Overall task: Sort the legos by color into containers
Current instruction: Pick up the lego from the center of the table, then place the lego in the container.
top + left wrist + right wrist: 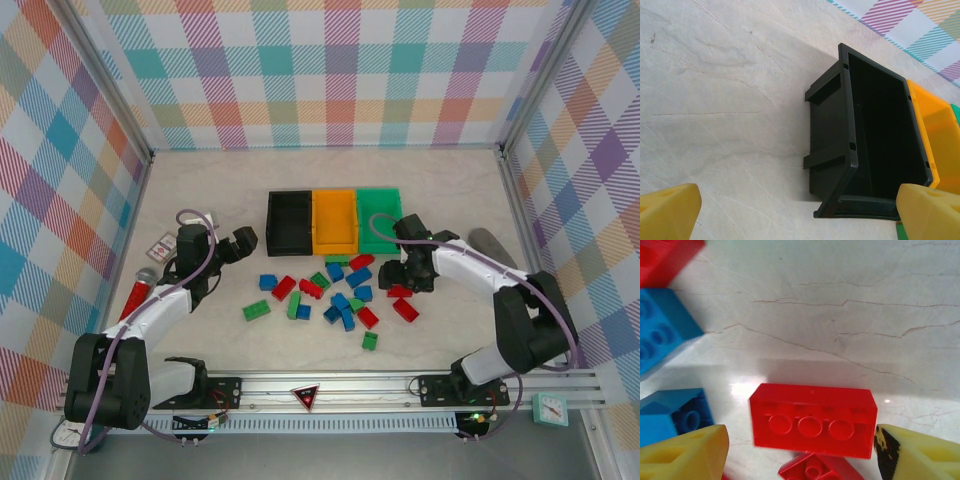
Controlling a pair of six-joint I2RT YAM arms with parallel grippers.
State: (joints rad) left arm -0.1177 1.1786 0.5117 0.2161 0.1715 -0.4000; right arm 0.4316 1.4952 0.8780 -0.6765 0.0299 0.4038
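at the right edge of the legos [335, 295], straddling a red brick [812, 415] with the right gripper [800, 437], clamp uncertain, for lifting; keeping the left gripper [797, 200] spread, empty, by the black bin [827, 130].

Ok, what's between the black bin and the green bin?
The orange bin, flanked by the black bin and the green bin in one row, seen in the top external view.
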